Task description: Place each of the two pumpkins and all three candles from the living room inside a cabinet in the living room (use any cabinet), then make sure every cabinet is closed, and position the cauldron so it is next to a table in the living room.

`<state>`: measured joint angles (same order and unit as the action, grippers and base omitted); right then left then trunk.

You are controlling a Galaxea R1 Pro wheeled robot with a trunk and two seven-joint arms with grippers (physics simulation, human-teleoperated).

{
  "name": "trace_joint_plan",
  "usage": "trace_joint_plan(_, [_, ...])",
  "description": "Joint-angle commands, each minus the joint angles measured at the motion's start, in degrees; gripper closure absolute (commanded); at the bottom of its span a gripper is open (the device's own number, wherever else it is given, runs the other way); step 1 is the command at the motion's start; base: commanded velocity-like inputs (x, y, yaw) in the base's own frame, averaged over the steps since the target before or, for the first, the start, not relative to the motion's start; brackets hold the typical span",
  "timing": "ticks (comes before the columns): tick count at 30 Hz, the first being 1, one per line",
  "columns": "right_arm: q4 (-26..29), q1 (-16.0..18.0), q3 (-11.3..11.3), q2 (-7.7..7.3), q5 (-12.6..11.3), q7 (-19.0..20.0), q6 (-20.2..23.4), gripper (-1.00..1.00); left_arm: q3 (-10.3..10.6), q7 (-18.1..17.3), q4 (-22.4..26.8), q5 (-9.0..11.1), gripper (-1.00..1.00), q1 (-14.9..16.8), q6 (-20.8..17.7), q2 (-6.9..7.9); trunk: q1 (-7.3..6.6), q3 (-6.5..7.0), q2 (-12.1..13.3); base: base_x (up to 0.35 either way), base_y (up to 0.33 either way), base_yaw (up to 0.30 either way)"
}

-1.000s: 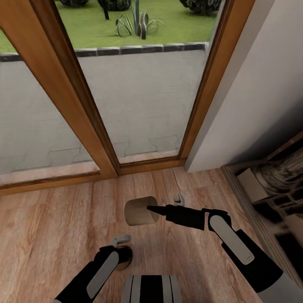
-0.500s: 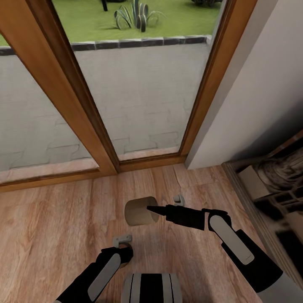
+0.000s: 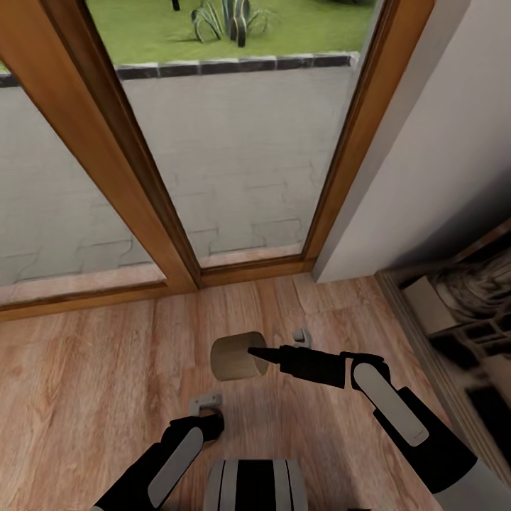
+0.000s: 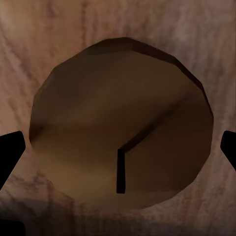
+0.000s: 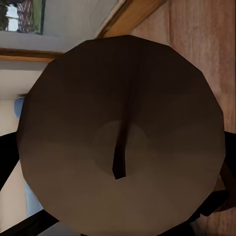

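One candle rides with me: my right claw (image 3: pixel 257 353) grips one (image 3: pixel 236 356) lying sideways above the floor (image 3: pixel 85 383), my left claw (image 4: pixel 118 147) straddles another (image 4: pixel 120 123), wick end facing the camera.

Bright daylight through glass door (image 3: pixel 234 142), soft shadows on wood floor (image 3: pixel 85 369), dim blurry wrist views, smeared right edge
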<state>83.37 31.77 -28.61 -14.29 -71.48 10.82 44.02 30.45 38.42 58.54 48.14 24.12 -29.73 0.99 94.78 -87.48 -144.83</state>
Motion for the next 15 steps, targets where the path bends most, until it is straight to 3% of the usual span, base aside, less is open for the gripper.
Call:
trace_joint_plan(1, [0.02, 0.04, -0.04, -0.03, 0.02, 0.21, 0.08, 1.0, 0.27, 0.51, 0.09, 0.44, -1.0, 0.05, 0.02, 0.06, 0.01, -0.26, -0.03, 0.0, 0.0, 0.0])
trace_joint_plan(15, [-0.05, 0.04, -0.04, -0.03, 0.02, 0.16, 0.07, 1.0, 0.4, 0.51, 0.09, 0.37, -1.0, 0.05, 0.36, 0.07, 0.04, -0.48, -0.04, 0.0, 0.0, 0.0])
